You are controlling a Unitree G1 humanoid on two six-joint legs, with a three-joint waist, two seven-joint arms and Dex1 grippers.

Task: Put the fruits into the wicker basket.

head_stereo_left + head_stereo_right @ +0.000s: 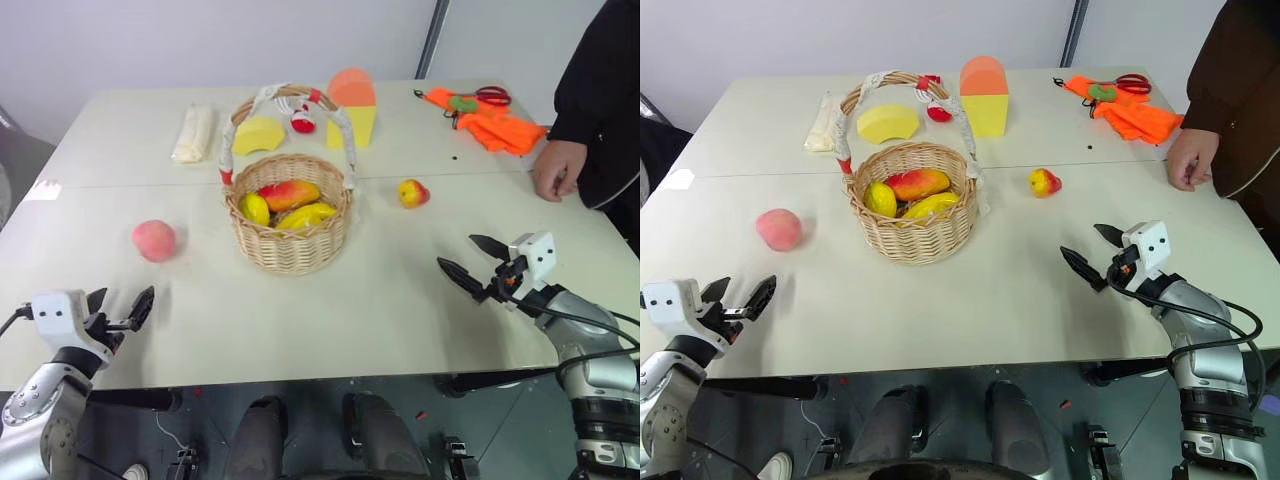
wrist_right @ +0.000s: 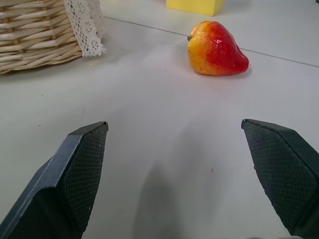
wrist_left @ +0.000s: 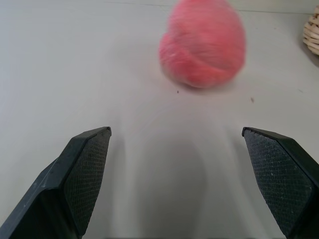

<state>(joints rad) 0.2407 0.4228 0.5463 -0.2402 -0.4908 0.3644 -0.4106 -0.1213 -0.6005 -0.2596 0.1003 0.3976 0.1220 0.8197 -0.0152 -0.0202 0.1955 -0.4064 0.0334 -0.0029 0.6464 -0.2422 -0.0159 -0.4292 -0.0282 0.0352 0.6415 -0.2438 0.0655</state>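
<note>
Left eye view shows a pale table with the basket near its middle. Some yellow and red fruit already lies inside the basket. The peach sits on the table to the left of the basket, apart from it. The apple sits on the table to the right of the basket, also apart from it.

At the near left edge is the left gripper. Its two fingers are spread wide with nothing between them, and they point at the peach. At the near right is the right gripper. Its fingers are spread wide too, with nothing in them, and the apple lies farther out ahead of it.

A person's hand rests on the far right of the table.
</note>
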